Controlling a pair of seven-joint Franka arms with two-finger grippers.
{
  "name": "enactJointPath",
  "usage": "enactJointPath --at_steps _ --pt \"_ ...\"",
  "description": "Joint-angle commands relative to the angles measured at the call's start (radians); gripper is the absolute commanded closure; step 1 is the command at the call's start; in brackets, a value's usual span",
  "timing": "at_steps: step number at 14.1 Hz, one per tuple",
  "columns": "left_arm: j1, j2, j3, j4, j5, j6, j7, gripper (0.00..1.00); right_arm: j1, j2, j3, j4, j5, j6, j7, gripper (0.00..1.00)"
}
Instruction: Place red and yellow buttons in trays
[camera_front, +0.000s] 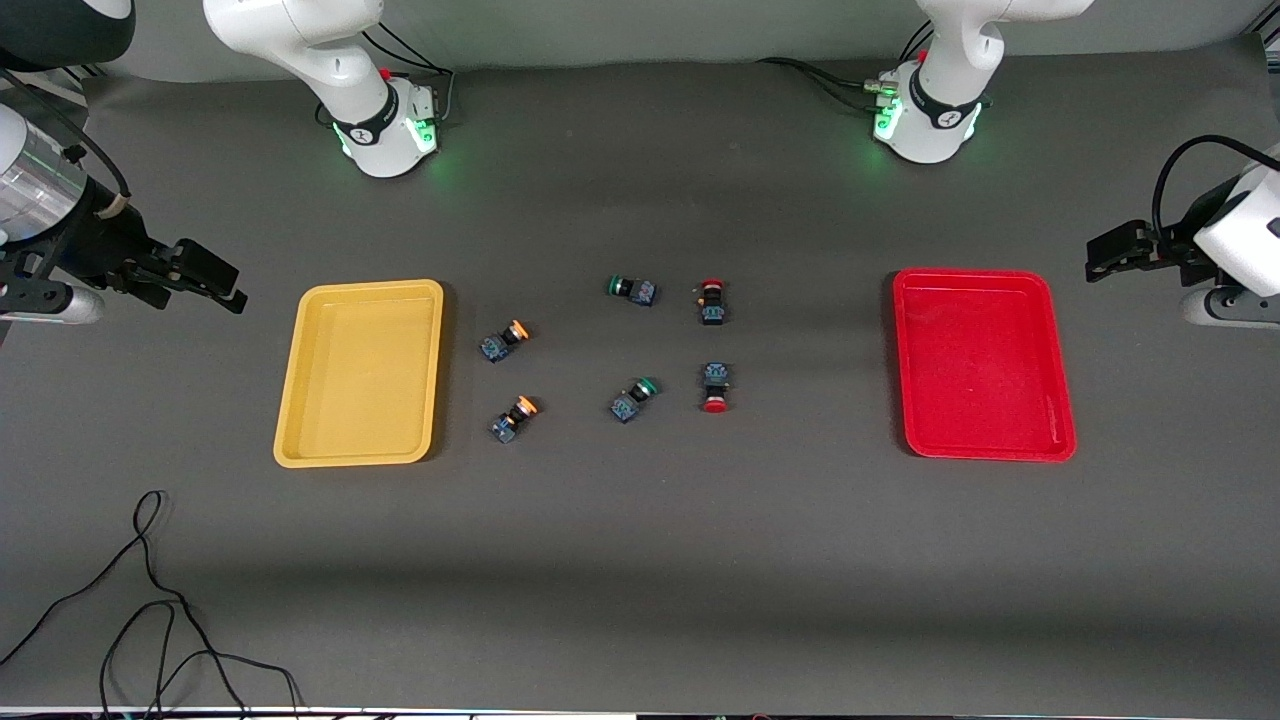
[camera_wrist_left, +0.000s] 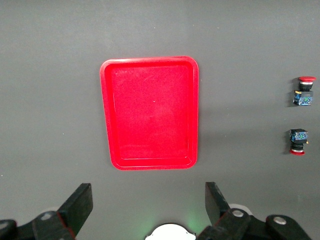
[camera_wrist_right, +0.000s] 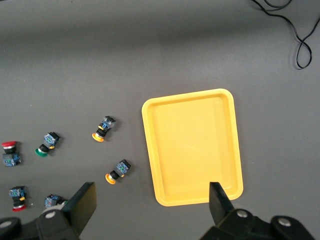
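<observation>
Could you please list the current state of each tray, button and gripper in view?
yellow tray: empty
red tray: empty
yellow buttons: on table, beside yellow tray
red buttons: on table
green buttons: on table
left gripper: open, holding nothing
right gripper: open, holding nothing

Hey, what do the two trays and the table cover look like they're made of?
Yellow tray and red tray: probably moulded plastic, going by the solid colour, rounded corners, raised rim and slight sheen. Table cover: looks like a matte dark grey mat or cloth, with no glare; which of the two is hard to tell.
</observation>
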Motion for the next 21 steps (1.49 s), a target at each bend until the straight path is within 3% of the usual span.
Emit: enactJointPath --at_steps 1,5,8,10,12,16,21 --pt "-0.007 -0.024 0.004 -0.03 -0.006 0.024 -0.023 0.0 -0.012 -0.014 0.011 -0.02 -0.022 -0.014 -0.034 0.0" --pt "0.015 -0.026 -0.033 -0.03 -0.006 0.021 -0.023 0.0 0.014 0.053 0.033 -0.048 -0.018 -0.004 0.082 0.0" --pt "0.015 -0.024 -0.031 -0.032 -0.006 0.015 -0.023 0.0 0.054 0.133 0.078 -0.078 -0.006 0.063 0.326 0.0" --pt "0.006 -0.026 -0.033 -0.044 -0.006 0.018 -0.023 0.0 0.059 0.179 0.1 -0.159 0.081 0.151 0.44 0.0" --pt "-0.026 -0.051 -0.05 -0.109 -0.009 0.033 -0.065 0.0 0.099 0.187 0.101 -0.322 0.113 0.346 0.535 0.0" --pt "-0.109 -0.113 -0.178 -0.292 -0.041 0.149 -0.336 0.0 0.201 0.262 0.101 -0.538 0.118 0.668 0.727 0.0" --pt "-0.206 -0.11 -0.321 -0.372 -0.121 0.289 -0.585 0.0 0.243 0.377 0.11 -0.563 0.12 0.761 0.837 0.0"
